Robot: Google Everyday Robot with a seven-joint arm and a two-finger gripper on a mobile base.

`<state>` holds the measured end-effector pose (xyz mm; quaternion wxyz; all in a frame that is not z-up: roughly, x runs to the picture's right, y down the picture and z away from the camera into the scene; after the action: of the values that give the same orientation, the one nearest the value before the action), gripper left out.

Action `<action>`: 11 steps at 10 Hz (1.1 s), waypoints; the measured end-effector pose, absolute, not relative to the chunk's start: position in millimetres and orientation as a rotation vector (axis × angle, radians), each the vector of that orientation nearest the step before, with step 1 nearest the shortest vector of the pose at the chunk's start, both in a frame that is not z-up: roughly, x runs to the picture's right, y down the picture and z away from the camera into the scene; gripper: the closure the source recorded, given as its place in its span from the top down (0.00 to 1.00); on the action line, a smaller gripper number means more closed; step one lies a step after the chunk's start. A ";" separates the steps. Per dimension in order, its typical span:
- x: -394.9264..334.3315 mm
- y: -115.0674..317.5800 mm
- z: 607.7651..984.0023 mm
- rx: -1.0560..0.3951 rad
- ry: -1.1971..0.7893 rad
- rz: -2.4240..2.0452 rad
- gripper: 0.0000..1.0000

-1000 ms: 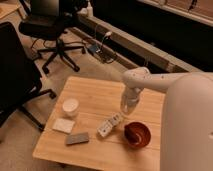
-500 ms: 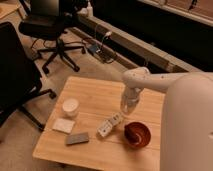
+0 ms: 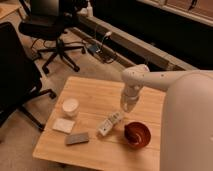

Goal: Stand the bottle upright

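Note:
The bottle (image 3: pixel 109 123) hangs from my gripper just over the wooden table (image 3: pixel 95 97), white with dark label markings, its length running from lower left to upper right. My gripper (image 3: pixel 125 107) hangs just above and to the right of the bottle's upper end, pointing down at the table. It is partly open and holds the bottle. A red bowl (image 3: pixel 137 134) sits right of the bottle.
A round white cup (image 3: pixel 70 106) stands at the table's left, with a flat white pad (image 3: pixel 63 125) and a flat grey block (image 3: pixel 77 138) in front of it. Black office chairs (image 3: pixel 52 30) stand on the floor to the left and behind. My white arm (image 3: pixel 175 100) fills the right side.

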<state>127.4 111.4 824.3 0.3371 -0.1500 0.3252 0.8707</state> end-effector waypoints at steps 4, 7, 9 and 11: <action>128.9 83.8 813.2 -0.319 0.793 2.235 0.26; 131.2 84.8 813.2 -0.317 0.796 2.239 0.26; 129.0 84.8 813.8 -0.319 0.796 2.236 0.26; 130.1 85.6 814.1 -0.318 0.798 2.236 0.26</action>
<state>130.1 85.6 814.1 0.3645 -0.1236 0.3101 0.8693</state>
